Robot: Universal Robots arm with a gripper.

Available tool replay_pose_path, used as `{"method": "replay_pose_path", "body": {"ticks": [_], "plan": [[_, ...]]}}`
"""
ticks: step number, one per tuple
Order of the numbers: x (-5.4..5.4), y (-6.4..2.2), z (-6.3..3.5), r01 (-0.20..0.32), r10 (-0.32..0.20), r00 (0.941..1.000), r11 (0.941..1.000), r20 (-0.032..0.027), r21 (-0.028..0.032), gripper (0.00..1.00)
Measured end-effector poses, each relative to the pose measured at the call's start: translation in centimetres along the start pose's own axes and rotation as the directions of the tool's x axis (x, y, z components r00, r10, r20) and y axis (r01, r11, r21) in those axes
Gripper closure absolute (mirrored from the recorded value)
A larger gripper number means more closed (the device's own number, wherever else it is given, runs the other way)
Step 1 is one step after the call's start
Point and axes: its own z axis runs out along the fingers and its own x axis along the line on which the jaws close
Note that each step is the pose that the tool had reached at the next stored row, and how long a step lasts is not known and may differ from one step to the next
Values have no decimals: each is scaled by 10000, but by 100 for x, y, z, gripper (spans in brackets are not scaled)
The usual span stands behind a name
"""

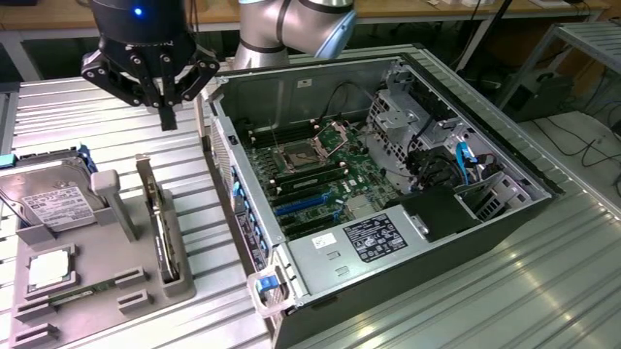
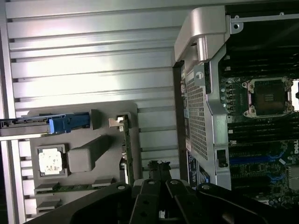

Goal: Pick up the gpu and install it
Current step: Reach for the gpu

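Claw (image 1: 168,118) pressed together, empty, hovering above gpu (image 1: 158,218) upright in grey holder (image 1: 107,254), nr open PC case (image 1: 466,269)

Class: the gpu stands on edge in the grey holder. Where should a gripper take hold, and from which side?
The gpu stands edge-on, lower part sunk in the grey holder; so probably grip its exposed top edge from straight above, pinching across the thin faces.

You've got one gpu (image 1: 161,229), one hard drive (image 1: 54,203), one CPU chip (image 1: 49,270), one tray (image 1: 115,253), one open PC case (image 1: 417,287), one RAM stick.
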Motion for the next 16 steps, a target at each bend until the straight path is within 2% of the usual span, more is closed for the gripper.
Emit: {"method": "replay_pose_path", "body": {"ticks": [10,16], "plan": [[208,-27,3,-1,1,10000,10000,-37,3,89],[238,-29,4,-1,1,10000,10000,-45,4,89]]}}
